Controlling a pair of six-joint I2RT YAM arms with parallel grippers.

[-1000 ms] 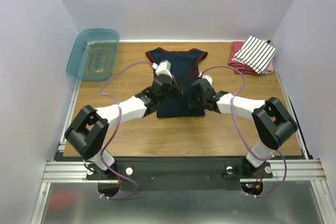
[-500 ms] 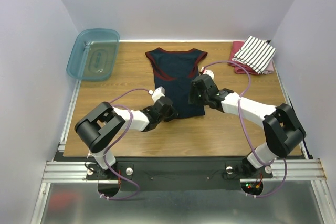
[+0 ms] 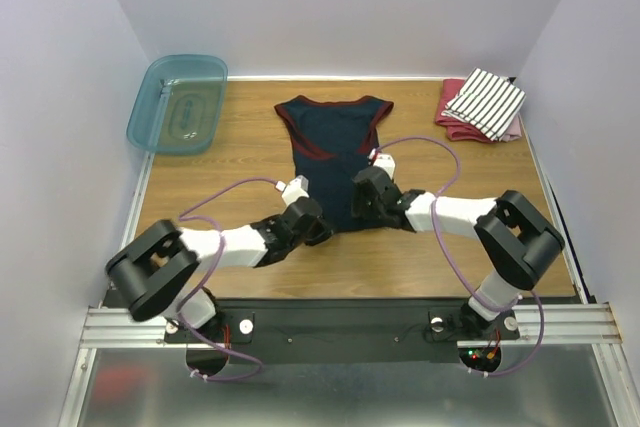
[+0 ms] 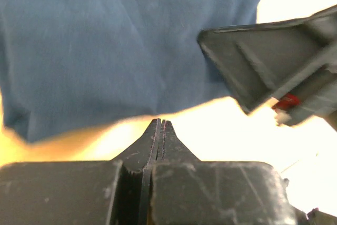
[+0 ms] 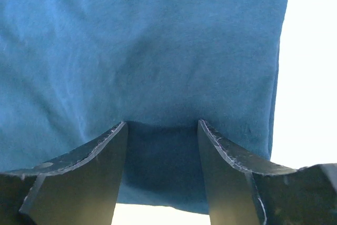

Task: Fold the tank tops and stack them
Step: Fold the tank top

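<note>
The navy tank top [image 3: 335, 142] with red trim lies flat in the middle of the table, neck toward the back. The striped tank top [image 3: 486, 101] sits folded at the back right. My left gripper [image 3: 318, 231] is shut and empty, its tips [image 4: 160, 125] just short of the navy cloth's [image 4: 131, 51] near left hem. My right gripper [image 3: 362, 209] is open and low over the near right hem. In the right wrist view its fingers straddle the navy fabric [image 5: 158, 40], midpoint [image 5: 162, 125], with the hem edge just behind them.
A teal plastic bin [image 3: 178, 102] stands at the back left corner. A pinkish-red cloth [image 3: 452, 123] lies under the striped top. The wooden table [image 3: 450, 257] is ringed by white walls. The right gripper's body [image 4: 263, 75] shows close by in the left wrist view.
The left gripper drew back from the middle of the navy top to its near left hem. The right gripper moved down to the near right hem and narrowed slightly.
</note>
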